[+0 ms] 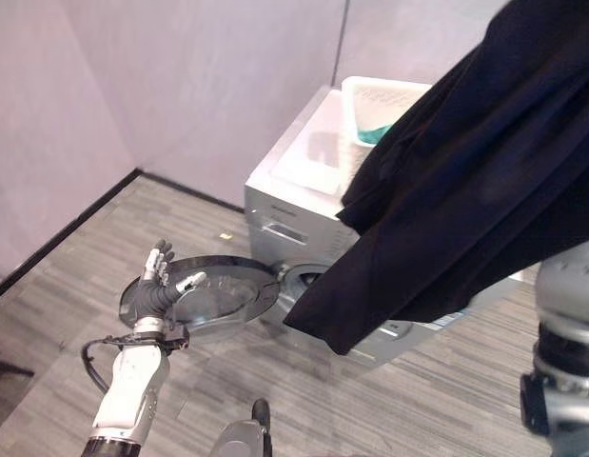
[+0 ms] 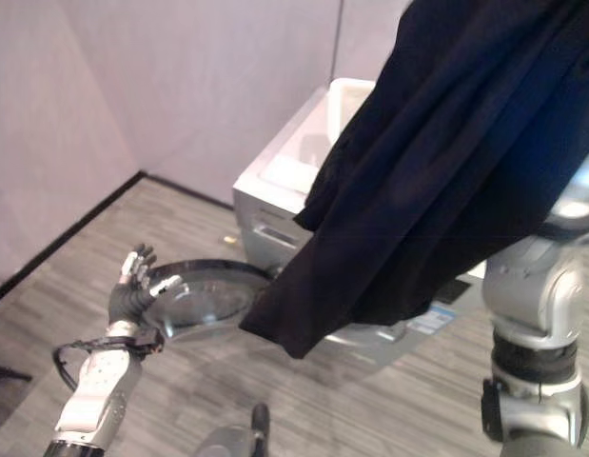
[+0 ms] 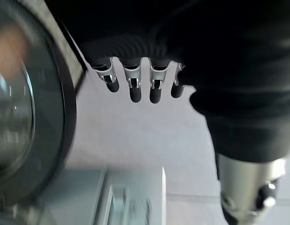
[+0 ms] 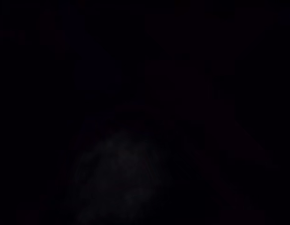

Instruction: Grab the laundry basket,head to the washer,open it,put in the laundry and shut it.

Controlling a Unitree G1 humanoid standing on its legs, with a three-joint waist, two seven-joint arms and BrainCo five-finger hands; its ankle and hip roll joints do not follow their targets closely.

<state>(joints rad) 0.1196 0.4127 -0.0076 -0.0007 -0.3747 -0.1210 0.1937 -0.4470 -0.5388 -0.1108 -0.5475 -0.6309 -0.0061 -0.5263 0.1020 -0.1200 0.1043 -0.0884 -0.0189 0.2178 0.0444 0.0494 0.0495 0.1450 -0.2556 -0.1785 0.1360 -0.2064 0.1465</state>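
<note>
Dark garment [image 1: 465, 190] looks soft n floppy, prob bunch it first; left hand [image 1: 153, 286] fingers straight by door [image 1: 218, 300], right's hidden, can't tell.

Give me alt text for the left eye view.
A dark garment hangs across the view in front of the white washer. Its round door is swung open, the left hand at it, and a white laundry basket sits on top.
</note>
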